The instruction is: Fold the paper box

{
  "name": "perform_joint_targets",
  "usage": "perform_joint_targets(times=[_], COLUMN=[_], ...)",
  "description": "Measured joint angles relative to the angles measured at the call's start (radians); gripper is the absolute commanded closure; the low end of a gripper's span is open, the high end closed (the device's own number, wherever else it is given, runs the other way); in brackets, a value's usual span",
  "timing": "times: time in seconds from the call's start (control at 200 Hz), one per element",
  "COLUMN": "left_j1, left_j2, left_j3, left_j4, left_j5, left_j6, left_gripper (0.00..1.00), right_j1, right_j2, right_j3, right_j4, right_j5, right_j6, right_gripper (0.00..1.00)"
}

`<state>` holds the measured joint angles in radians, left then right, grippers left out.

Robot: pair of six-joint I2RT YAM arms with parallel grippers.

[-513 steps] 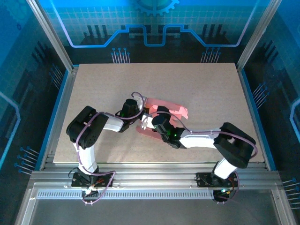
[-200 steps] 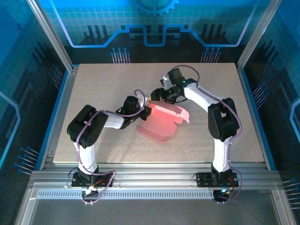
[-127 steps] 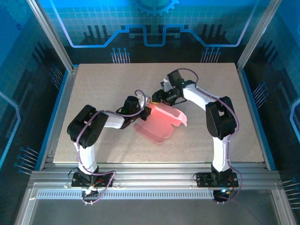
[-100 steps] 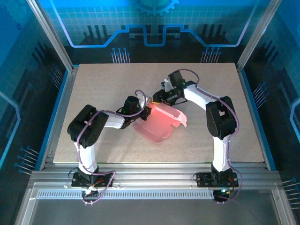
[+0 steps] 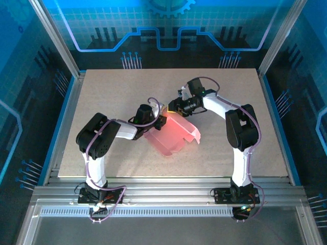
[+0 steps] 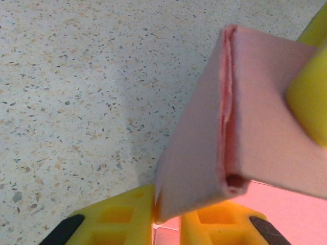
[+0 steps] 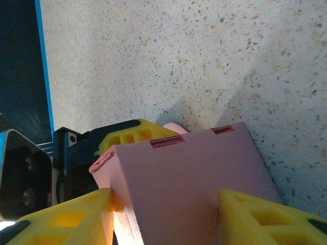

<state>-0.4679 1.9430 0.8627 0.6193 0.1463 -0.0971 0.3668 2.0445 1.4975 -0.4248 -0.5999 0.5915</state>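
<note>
Since half a second ago: pink paper box (image 5: 171, 136), thin creased card, part-folded, has turned slightly; its tabbed right end sits closer to the near edge. It lies about mid-way across the speckled beige table (image 5: 112, 92).

Left gripper (image 5: 160, 121) at the box's left corner. Yellow fingers (image 6: 115, 217) nearly together, the folded corner (image 6: 204, 132) over the tips; grip cannot be told.

Right gripper (image 5: 173, 108) at the far corner. Fingers (image 7: 61, 219) about half apart, clamped on either side of the folded panel (image 7: 194, 184).
</note>
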Motion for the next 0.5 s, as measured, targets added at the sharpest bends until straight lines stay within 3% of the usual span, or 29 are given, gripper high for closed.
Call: perform_joint_targets(times=[0.32,0.5], left_j1=[-0.003,-0.003], left_j2=[0.017,0.022], left_j3=[0.013,0.017], left_j4=[0.000,0.001], left_j5=[-0.003,-0.003], left_j6=[-0.017,-0.034], left_gripper=[0.73,0.81], right_j1=[-0.002,-0.002], right_j2=[0.006,0.006], right_j3=[-0.008,-0.013], right_j4=[-0.001,0.002], right_j5=[-0.047,-0.058], right_j6=[-0.004,-0.008], right_gripper=[0.49,0.49])
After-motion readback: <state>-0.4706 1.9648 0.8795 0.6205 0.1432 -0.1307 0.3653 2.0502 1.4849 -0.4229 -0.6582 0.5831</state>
